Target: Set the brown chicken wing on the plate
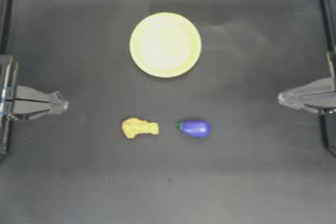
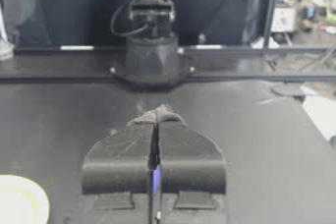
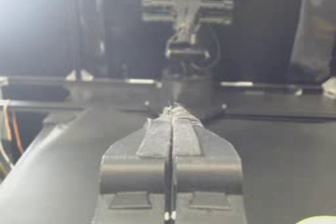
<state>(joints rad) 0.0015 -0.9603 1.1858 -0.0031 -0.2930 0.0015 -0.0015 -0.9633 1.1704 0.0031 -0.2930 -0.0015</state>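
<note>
Soft overhead light, dim overall. Pale sheen on table (image 1: 249, 179) near far edge. Faint shadow beside plate (image 1: 164, 44). Top view blurry; right wrist view glare-washed at one side.

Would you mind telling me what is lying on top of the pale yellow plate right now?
Nothing shows on the plate; its whole face is bare. The brown chicken wing lies on the table beside the blue-purple eggplant toy. What is under the plate is covered.
</note>
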